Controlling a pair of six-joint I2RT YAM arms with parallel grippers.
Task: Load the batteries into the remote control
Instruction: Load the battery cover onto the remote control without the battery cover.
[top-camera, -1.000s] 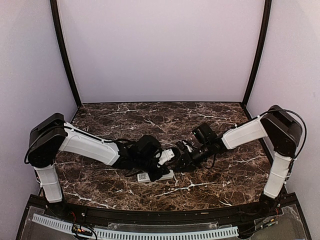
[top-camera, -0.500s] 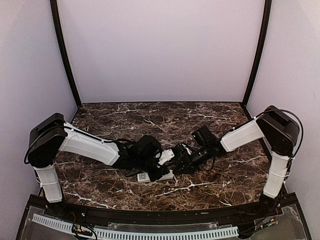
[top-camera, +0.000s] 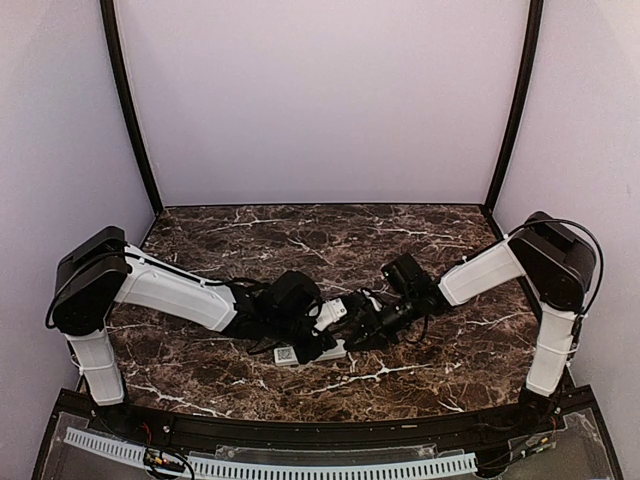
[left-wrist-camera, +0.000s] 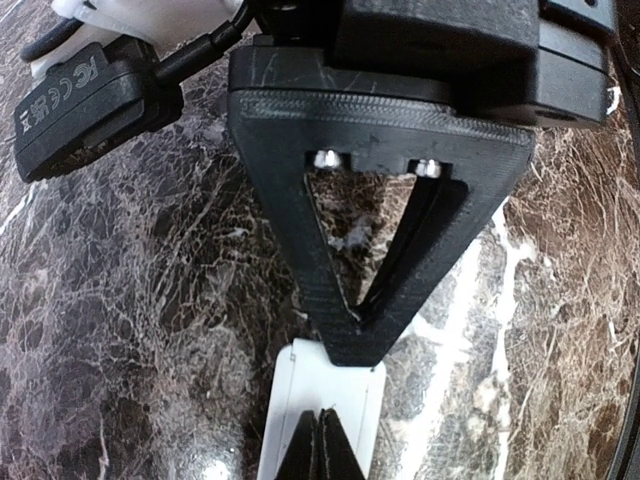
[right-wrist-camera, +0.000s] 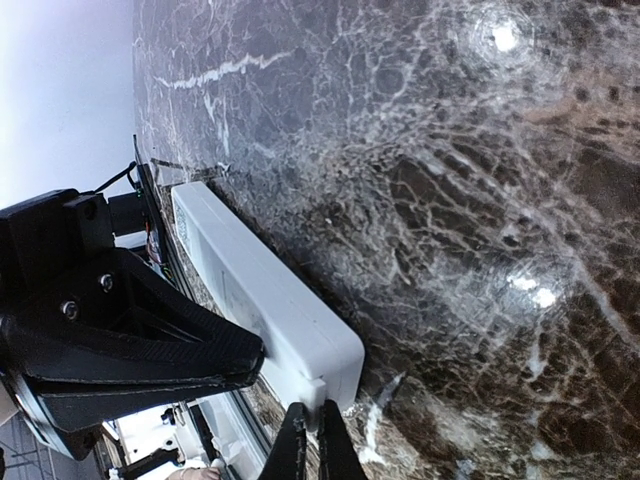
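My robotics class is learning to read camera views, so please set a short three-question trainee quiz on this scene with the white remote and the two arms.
1. True or false: the slim white rectangular plastic remote control lies on the dark brown marble-patterned table.
2. In the left wrist view, the fingers of the left tool are: A spread wide apart; B closed together over the remote; C out of view.
3. Can any batteries be seen in any view?
Key: 1 true; 2 B; 3 no, none shows.
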